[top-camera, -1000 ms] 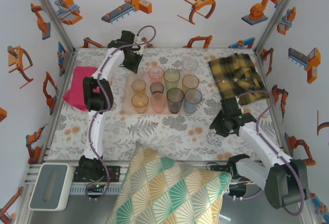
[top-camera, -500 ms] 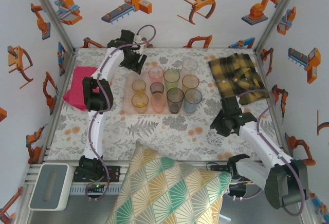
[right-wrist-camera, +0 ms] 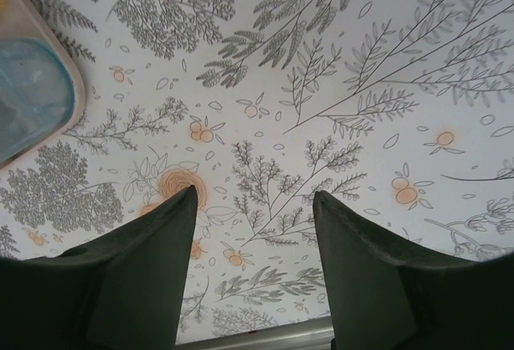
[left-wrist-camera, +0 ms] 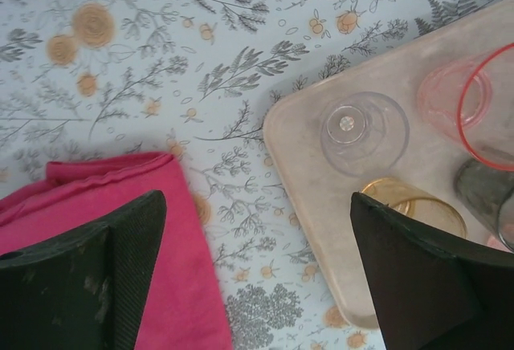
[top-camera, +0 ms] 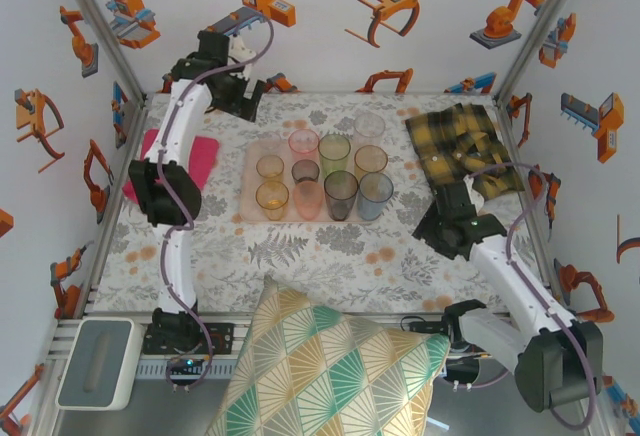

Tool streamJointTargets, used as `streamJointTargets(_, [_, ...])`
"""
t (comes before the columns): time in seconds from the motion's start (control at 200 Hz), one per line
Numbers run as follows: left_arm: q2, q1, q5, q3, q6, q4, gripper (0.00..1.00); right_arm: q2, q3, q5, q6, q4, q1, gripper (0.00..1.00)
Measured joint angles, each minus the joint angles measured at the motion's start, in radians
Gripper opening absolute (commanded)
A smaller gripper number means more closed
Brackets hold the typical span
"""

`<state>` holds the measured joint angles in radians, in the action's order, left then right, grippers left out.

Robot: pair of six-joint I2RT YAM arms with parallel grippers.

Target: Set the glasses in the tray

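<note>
Overall light: bright, even and diffuse in all three views, with no hard beam from any one side.
Shadows: soft and short; in the top view only faint grey patches lie on the surface (top-camera: pixel 330 246) beside the glasses (top-camera: pixel 325 181).
Glare: small pale glints on the glass rims; the clear glass (left-wrist-camera: pixel 364 132) has a white spot at its base; the tray (left-wrist-camera: pixel 305 173) looks matt.
Focus: the floral print is crisp in the right wrist view but smeared toward the left side of the left wrist view; the dark fingers (left-wrist-camera: pixel 88 278) of the left hand (left-wrist-camera: pixel 257 221) and those of the right hand (right-wrist-camera: pixel 255 205) are close, underexposed and soft-edged.
Distortion: the right wrist view bows along its lower edge; the blue glass (right-wrist-camera: pixel 32 93) at its left edge looks hazy.
</note>
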<state>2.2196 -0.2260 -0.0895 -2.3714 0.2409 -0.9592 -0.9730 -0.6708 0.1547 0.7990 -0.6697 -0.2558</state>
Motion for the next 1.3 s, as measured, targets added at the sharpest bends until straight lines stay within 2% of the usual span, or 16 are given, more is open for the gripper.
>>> streamJointTargets(0.01, [-0.010,0.003,-0.002,0.005,-0.002,0.000,0.93,0.004,-0.002,0.006,-0.008,0.000,0.001,0.97])
streamJointTargets(0.025, [-0.025,0.008,-0.006,0.010,-0.006,-0.003,0.93,0.010,-0.005,0.016,-0.015,0.000,0.002,0.99])
streamJointTargets(0.195, [-0.259,0.064,-0.061,0.210,-0.076,-0.006,0.96,0.063,-0.033,0.146,-0.097,0.005,0.005,0.99])
streamJointTargets(0.285, [-0.426,0.080,-0.066,0.438,-0.112,0.037,0.99,0.103,-0.028,0.211,-0.149,0.027,0.005,0.99])
streamJointTargets(0.376, [-0.584,0.079,-0.061,0.693,-0.142,0.110,0.97,0.177,0.021,0.262,-0.207,0.109,0.005,0.99])
streamJointTargets(0.506, [-0.727,0.089,-0.055,0.951,-0.188,0.179,0.97,0.282,0.104,0.294,-0.298,0.201,0.006,0.99])
streamJointTargets(0.806, [-1.046,0.174,-0.026,1.446,-0.277,0.542,0.97,0.358,0.232,0.367,-0.490,0.451,0.010,0.99])
streamJointTargets(1.042, [-1.104,0.183,-0.016,1.698,-0.262,0.826,0.97,0.290,0.402,0.419,-0.637,0.728,0.026,0.99])
streamJointTargets(1.172, [-1.096,0.202,-0.016,1.810,-0.259,0.992,0.97,0.246,0.499,0.394,-0.652,0.875,0.083,0.99])
streamJointTargets(1.302, [-1.043,0.214,-0.019,1.852,-0.260,1.126,0.97,0.177,0.552,0.360,-0.650,1.013,0.126,0.99])
